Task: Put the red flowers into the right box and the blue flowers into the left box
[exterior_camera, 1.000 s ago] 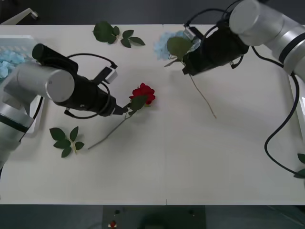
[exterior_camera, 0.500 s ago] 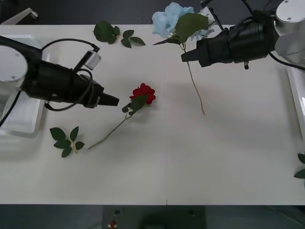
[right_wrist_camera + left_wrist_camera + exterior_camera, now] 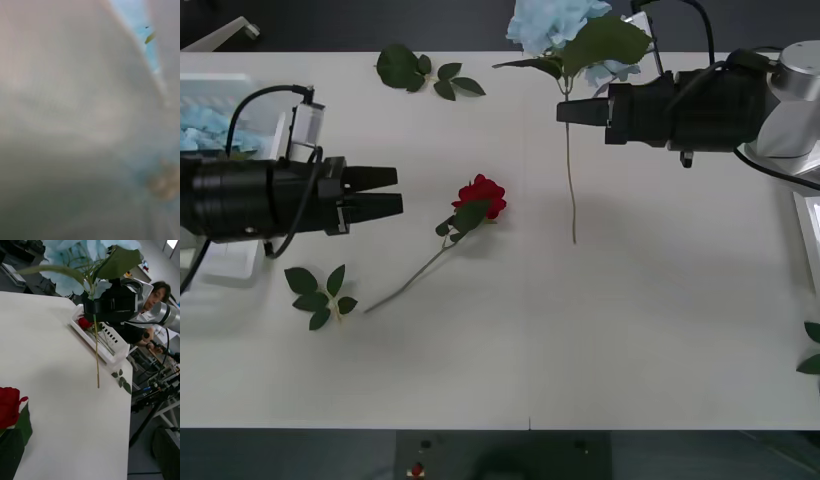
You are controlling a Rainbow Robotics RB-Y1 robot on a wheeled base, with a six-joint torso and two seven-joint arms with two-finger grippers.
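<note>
A red rose (image 3: 480,193) lies on the white table (image 3: 660,320), and everything else is placed from it. The left gripper (image 3: 392,192) hovers level just to the rose's left, its black fingers (image 3: 376,176) parted with nothing between them. Up and to the rose's right, the right gripper (image 3: 564,111) is clenched on the stem of a blue flower (image 3: 552,20), whose pale head and big green leaf (image 3: 610,40) sit above the table's far edge while the thin stem hangs down toward the tabletop. Far left of the rose stands the left box (image 3: 268,130), with what appear to be blue blooms inside. Far right, the right box (image 3: 98,348) holds a red bloom. Leaf sprigs (image 3: 318,296) lie lower left of the rose.
</note>
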